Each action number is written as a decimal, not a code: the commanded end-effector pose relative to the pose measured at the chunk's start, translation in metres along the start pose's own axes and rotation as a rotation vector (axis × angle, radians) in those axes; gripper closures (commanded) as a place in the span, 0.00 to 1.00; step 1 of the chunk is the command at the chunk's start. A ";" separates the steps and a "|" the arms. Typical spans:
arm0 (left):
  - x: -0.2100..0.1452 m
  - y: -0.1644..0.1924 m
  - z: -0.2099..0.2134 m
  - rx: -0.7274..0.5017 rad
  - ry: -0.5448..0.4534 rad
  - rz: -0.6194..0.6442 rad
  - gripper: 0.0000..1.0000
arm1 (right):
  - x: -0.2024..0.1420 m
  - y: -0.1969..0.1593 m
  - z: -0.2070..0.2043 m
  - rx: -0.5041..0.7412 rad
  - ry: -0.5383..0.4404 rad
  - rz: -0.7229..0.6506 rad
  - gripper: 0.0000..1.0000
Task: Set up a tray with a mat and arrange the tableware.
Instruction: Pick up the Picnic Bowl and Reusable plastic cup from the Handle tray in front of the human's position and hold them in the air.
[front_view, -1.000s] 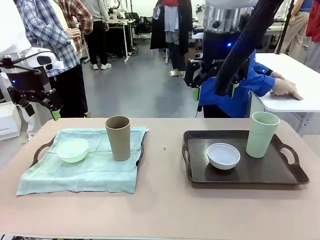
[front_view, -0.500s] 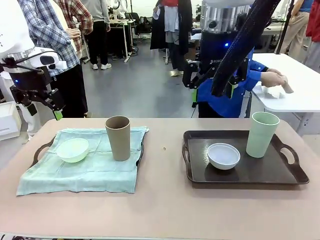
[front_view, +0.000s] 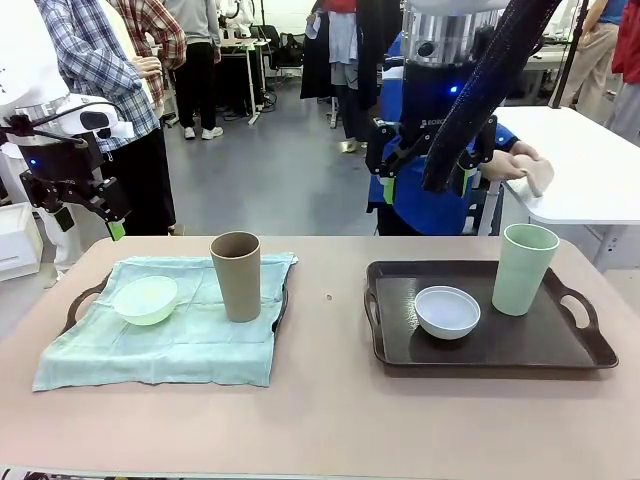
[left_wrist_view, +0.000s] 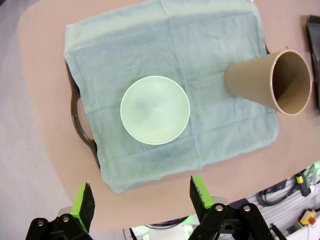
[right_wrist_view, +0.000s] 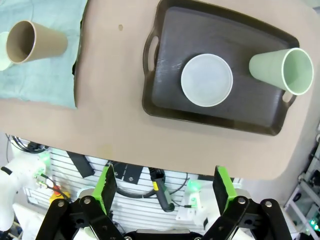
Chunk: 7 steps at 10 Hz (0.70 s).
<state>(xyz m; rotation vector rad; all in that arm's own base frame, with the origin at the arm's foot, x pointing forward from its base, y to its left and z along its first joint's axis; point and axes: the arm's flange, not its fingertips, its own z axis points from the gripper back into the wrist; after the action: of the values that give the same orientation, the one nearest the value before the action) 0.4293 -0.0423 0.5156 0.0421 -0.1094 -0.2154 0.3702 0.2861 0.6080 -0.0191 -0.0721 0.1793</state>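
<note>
My left claw (front_view: 88, 222) hangs open and empty above the tabletop's (front_view: 330, 420) left far corner, and my right claw (front_view: 428, 185) hangs just as wide and empty high over the far edge. Straight below my left claw (left_wrist_view: 141, 200) the mint green bowl (left_wrist_view: 155, 110) sits on the teal mat (left_wrist_view: 200, 50), which is spread over a covered tray (left_wrist_view: 77, 115) whose handle peeks out. The brown cup (left_wrist_view: 265, 82) stands upright on the mat's other side, apart from the bowl. Under my right claw (right_wrist_view: 164, 189) lies the bare tray (right_wrist_view: 170, 107), holding the white bowl (right_wrist_view: 207, 80) in its middle and the pale green cup (right_wrist_view: 280, 67) upright near one handle. Beyond it, a person in blue holds something light beside a neighbouring white table.
</note>
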 end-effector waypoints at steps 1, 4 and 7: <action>0.002 0.000 0.000 0.017 0.001 0.006 0.00 | 0.002 0.001 0.001 -0.002 0.010 -0.015 0.00; 0.002 0.000 0.000 0.017 0.001 0.006 0.00 | 0.002 0.001 0.001 -0.002 0.010 -0.015 0.00; -0.005 0.008 0.006 -0.084 0.016 -0.020 0.00 | -0.028 -0.043 0.005 0.140 0.018 -0.036 0.00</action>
<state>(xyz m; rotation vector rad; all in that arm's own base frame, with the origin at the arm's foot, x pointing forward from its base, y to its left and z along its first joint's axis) 0.4286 -0.0403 0.5160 0.0229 -0.1034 -0.2179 0.3668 0.2717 0.6148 0.0338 -0.0623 0.1599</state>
